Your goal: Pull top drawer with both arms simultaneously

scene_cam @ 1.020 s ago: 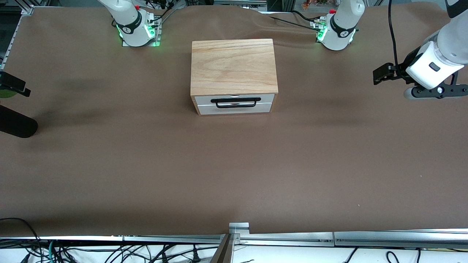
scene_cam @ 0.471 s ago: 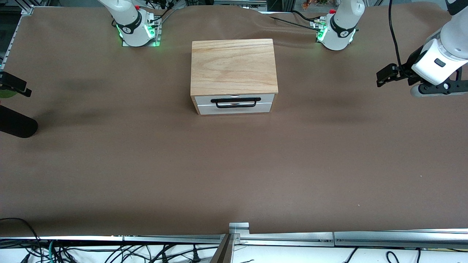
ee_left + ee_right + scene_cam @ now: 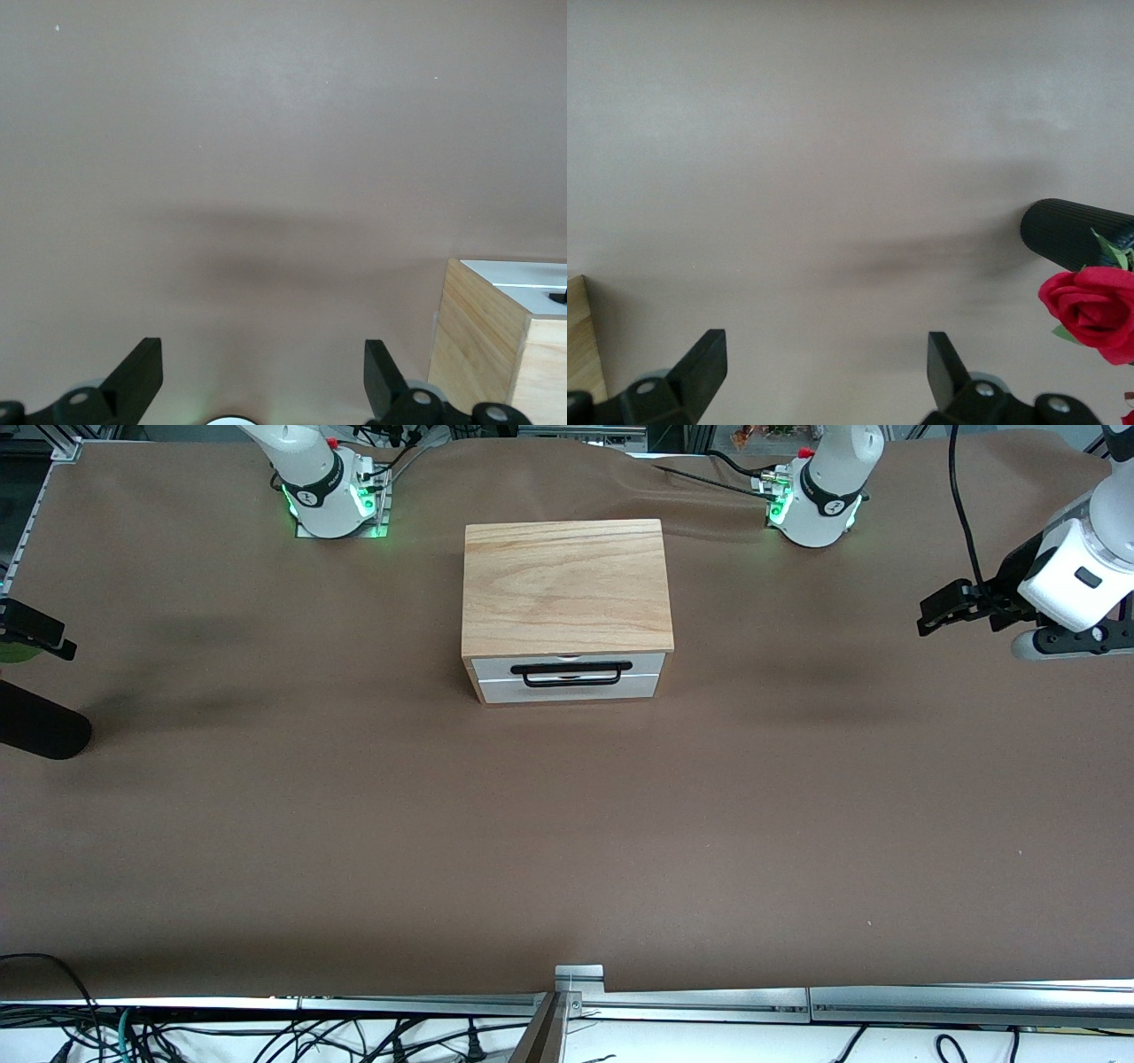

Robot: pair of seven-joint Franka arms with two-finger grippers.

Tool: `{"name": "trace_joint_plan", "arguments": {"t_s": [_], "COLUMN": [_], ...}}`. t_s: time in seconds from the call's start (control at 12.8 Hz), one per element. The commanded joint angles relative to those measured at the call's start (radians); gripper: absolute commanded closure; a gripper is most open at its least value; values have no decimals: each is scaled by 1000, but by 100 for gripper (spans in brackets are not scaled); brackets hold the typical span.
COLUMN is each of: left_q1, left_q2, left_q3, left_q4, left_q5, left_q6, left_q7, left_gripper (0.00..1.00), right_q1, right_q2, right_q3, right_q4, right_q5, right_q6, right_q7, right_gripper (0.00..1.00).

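The top drawer (image 3: 493, 665) sits shut in the wooden box (image 3: 565, 584) at the table's middle, its white front panel facing the front camera. Its black bar handle (image 3: 571, 667) is free. My left gripper (image 3: 944, 606) hangs open and empty over the table toward the left arm's end, well away from the box; its wrist view (image 3: 261, 356) shows bare table and one corner of the box (image 3: 483, 345). My right gripper (image 3: 37, 634) is at the table's right-arm end, partly out of view, and is open and empty in its wrist view (image 3: 824, 356).
A black ribbed cylinder (image 3: 40, 731) lies at the right arm's end of the table, also seen in the right wrist view (image 3: 1072, 232) beside a red rose (image 3: 1090, 303). A second white panel (image 3: 567, 689) sits below the top drawer. A metal rail (image 3: 797, 1001) runs along the front edge.
My left gripper has drifted farther from the box, toward the left arm's end of the table. The right gripper and the drawer have not moved.
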State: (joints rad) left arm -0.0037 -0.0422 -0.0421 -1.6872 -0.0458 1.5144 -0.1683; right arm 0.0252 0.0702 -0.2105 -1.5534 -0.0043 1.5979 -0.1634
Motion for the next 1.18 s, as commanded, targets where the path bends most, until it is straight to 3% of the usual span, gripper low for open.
{"name": "trace_joint_plan", "arguments": {"t_s": [0.0, 0.63, 0.78, 0.94, 1.1], "left_q1": [8, 5, -4, -4, -4], "left_q2": [-27, -22, -2, 24, 44], "left_q3": [-7, -15, -25, -45, -56], "left_q4": [-28, -22, -23, -22, -29], "left_q5": [-14, 0, 0, 0, -6], "left_q6": [20, 0, 6, 9, 35], "left_q7": [10, 15, 7, 6, 7], "left_gripper": [0, 0, 0, 0, 0], "right_q1": [-4, -4, 15, 45, 76], "right_q2": [8, 8, 10, 86, 100], "right_q3": [5, 7, 31, 33, 46], "right_q4": [21, 21, 12, 13, 12], "right_q5": [-11, -2, 1, 3, 23], "right_q6": [-6, -7, -9, -22, -53], "right_q7": [-13, -11, 5, -8, 8], "right_gripper": [0, 0, 0, 0, 0]}}
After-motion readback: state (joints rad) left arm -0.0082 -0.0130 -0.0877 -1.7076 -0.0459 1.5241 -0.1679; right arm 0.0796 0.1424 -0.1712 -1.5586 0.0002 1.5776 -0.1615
